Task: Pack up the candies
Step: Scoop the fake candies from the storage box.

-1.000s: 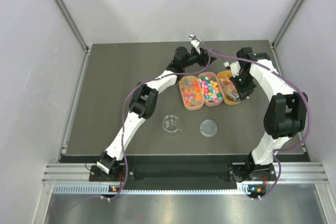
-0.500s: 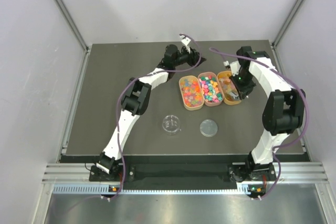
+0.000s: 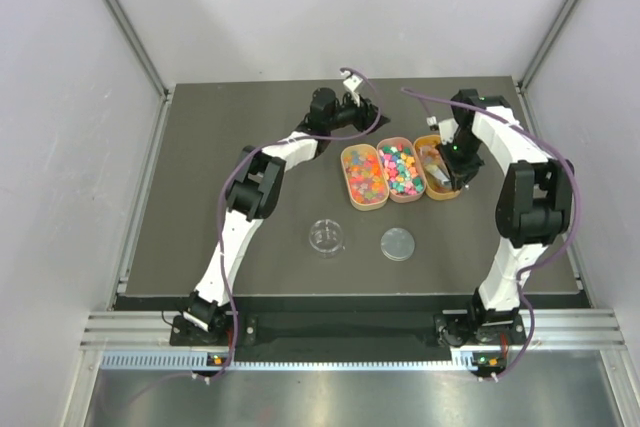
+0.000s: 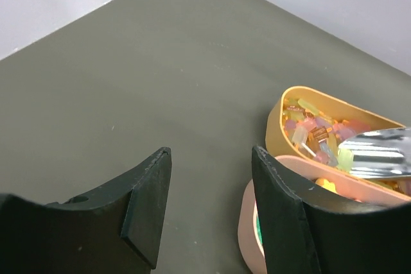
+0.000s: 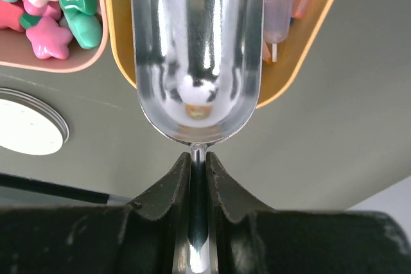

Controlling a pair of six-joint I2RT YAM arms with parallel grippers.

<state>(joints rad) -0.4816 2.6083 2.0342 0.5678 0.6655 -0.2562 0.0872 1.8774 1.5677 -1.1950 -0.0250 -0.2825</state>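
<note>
The scoop (image 5: 198,49) is clamped in right gripper (image 5: 198,158) over rightmost tray (image 5: 307,43) to load candies (image 5: 282,17); left gripper (image 4: 210,153) is parked released.

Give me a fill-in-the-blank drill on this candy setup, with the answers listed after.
The right gripper is ____ on the handle of the metal scoop.
The candies lie in ____ oval trays set side by side.
In the top view the scoop is over the ____ tray.
The left gripper, jaws apart, holds ____.
Missing words: shut; three; rightmost; nothing.
</note>
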